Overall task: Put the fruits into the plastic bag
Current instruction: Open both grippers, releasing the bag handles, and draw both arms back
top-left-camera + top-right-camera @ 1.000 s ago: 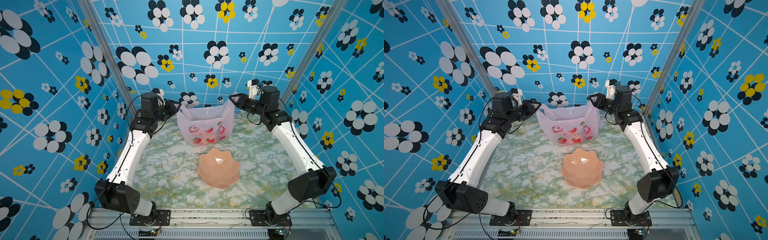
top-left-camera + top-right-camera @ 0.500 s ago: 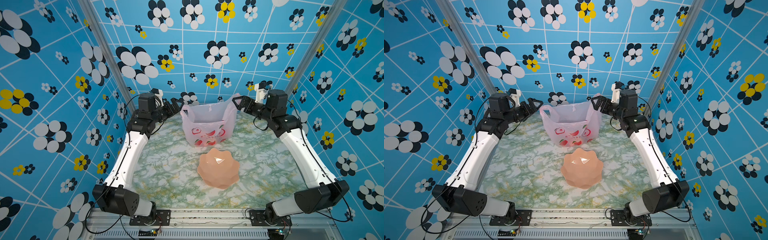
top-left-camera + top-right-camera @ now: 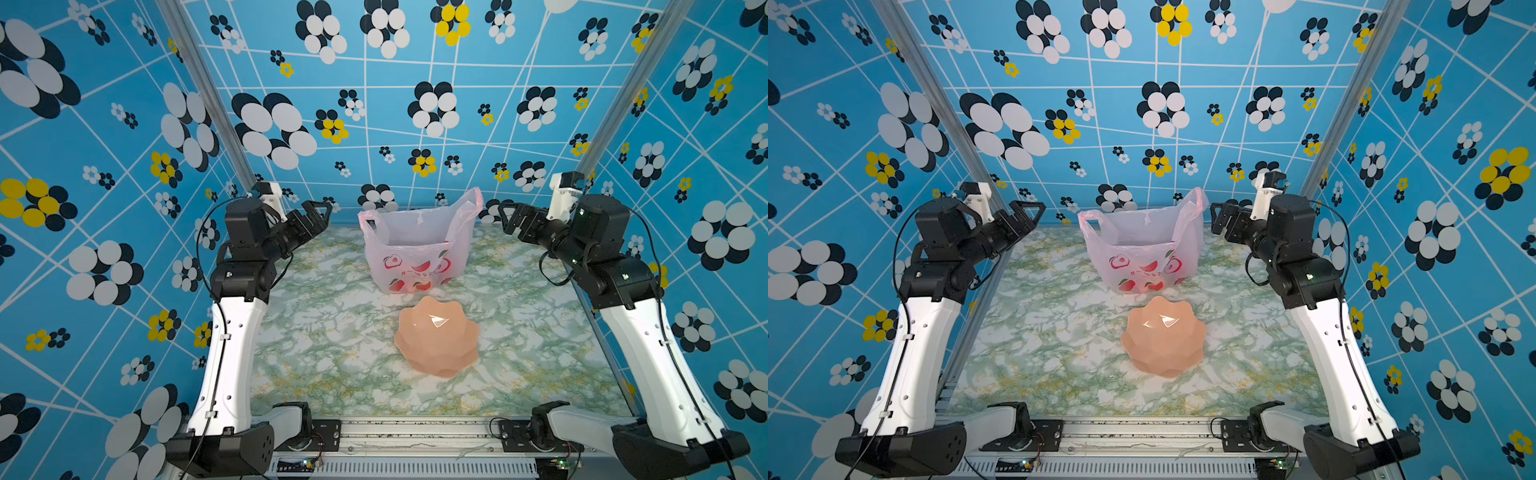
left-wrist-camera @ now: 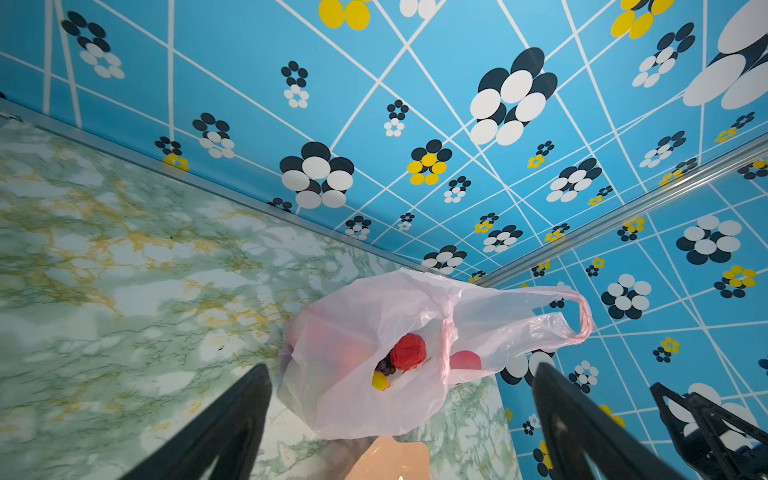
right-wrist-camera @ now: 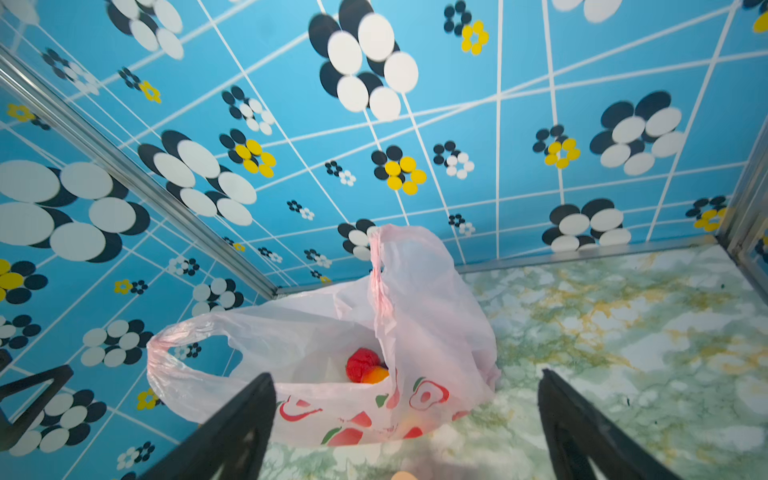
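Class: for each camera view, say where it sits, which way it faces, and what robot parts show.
Both top views: high in front, looking down toward the back wall at the plastic bag and bowl; both arms show, left end effector and right end effector open.
Left wrist: on the left arm, facing the bag's mouth; own fingers show.
Right wrist: on the right arm, facing the bag from the opposite side; own fingers show.
Shared: both wrist views show the bumpy red fruit inside the bag.

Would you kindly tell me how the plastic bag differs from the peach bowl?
The plastic bag is thin, translucent and printed; the bowl is opaque, plain and scalloped. The plastic bag holds fruits; the bowl shows none. Both rest on the table.
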